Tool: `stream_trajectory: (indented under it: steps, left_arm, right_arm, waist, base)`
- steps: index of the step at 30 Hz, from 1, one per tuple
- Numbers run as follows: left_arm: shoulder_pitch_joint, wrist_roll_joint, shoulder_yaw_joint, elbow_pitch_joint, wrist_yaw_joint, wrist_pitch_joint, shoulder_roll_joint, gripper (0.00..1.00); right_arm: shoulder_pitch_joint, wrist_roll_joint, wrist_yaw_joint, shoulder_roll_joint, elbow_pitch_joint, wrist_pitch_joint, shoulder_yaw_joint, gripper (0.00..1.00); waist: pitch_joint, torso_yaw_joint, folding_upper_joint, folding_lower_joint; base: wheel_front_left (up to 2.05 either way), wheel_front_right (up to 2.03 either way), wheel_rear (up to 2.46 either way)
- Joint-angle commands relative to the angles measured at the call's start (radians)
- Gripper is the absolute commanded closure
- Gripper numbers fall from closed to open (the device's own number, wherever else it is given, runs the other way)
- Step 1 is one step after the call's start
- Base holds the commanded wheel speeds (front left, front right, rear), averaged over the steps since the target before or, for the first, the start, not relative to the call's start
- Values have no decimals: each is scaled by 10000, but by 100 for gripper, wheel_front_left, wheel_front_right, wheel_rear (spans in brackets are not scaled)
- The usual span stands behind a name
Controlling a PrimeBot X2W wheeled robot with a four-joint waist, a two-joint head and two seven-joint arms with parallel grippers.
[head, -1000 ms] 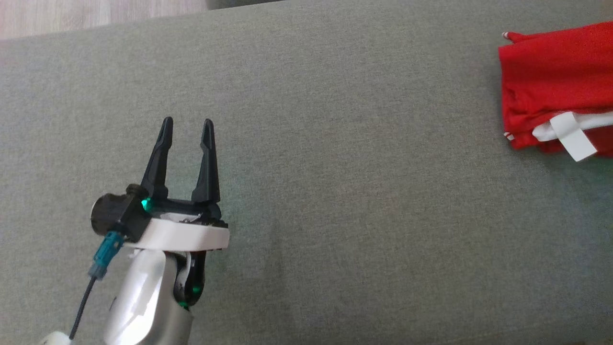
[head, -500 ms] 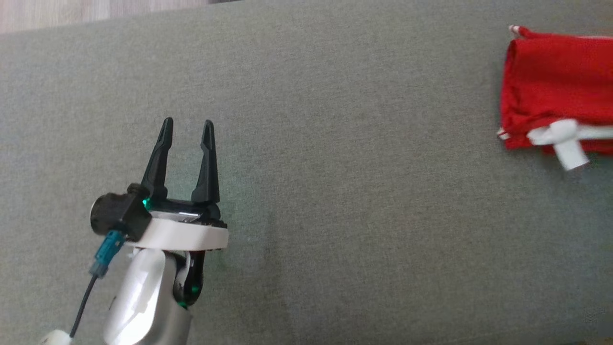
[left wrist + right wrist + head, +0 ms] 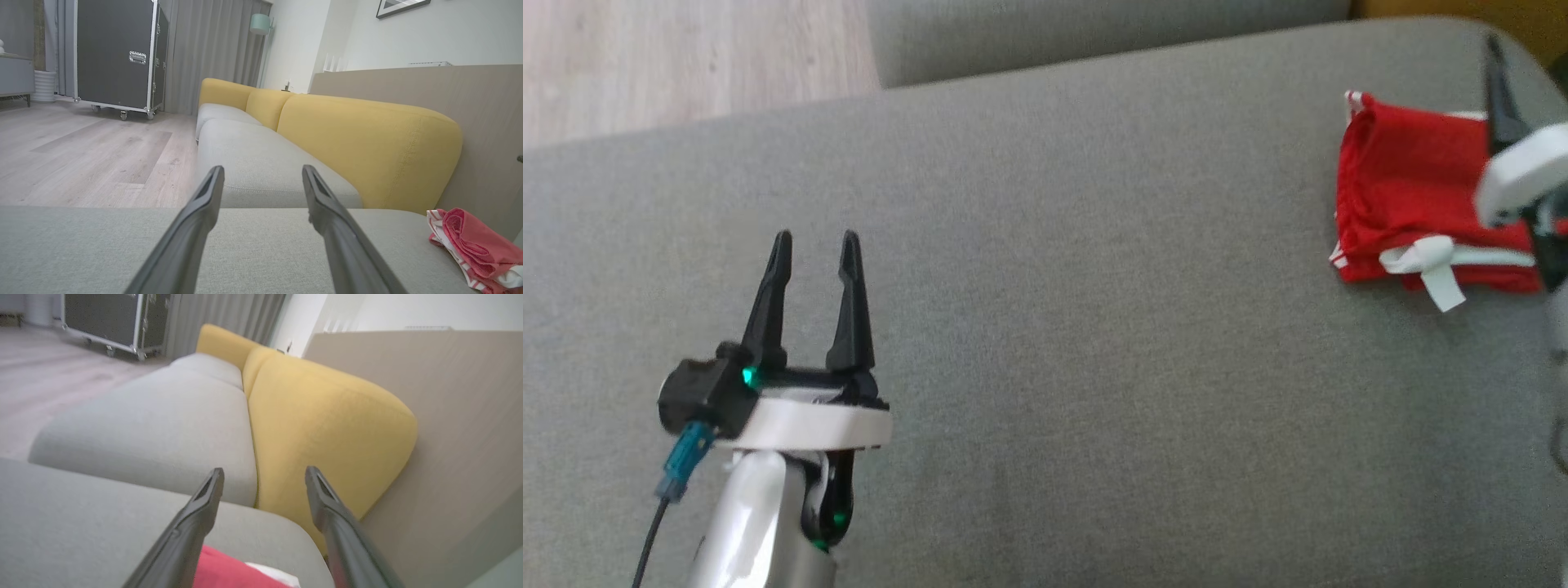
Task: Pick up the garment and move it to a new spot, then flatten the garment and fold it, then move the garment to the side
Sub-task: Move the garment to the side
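The garment (image 3: 1413, 196) is red with white trim and a white drawstring, and lies folded at the far right of the grey sofa seat (image 3: 1094, 327). The same garment (image 3: 474, 249) shows at the lower right of the left wrist view. My right gripper (image 3: 264, 471) hangs open just above the garment (image 3: 229, 571), with nothing between its fingers. In the head view one of its dark fingers (image 3: 1499, 98) and its white wrist stand over the garment's right part. My left gripper (image 3: 815, 241) is open and empty over the seat's left part, far from the garment; its fingers frame the left gripper (image 3: 262, 171) view.
A yellow backrest (image 3: 367, 143) runs along the seat's right side, with a beige wooden panel (image 3: 449, 416) behind it. A second grey cushion (image 3: 253, 163) lies ahead. Wooden floor (image 3: 686, 65) lies beyond the seat's far edge, and a black wheeled case (image 3: 118, 57) stands on it.
The head camera has shifted, so floor and the second cushion now show. The garment still lies folded in the same place on the seat. My right arm has come into the head view over it.
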Motion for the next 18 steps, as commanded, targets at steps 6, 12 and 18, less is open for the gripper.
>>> stream_trajectory:
  steps: [6, 12, 18]
  left_arm:
    - [207, -239, 608, -540, 127, -51, 76, 0]
    - [673, -518, 614, -573, 156, -51, 76, 0]
    - [1037, -794, 539, -424, 192, -51, 76, 0]
  right_arm:
    - [572, 884, -7, 1247, -1774, -324, -161, 0]
    - [2036, 1591, -7, 2682, -2982, -605, -112, 0]
    - [3938, 2542, -7, 2952, -3517, -779, 69, 0]
  waist:
    - [-735, 97, 0, 1]
    - [-1023, 253, 0, 1]
    - [-1125, 403, 0, 1]
  base:
    - [0, 0, 0]
    - [0, 0, 0]
    - [0, 0, 0]
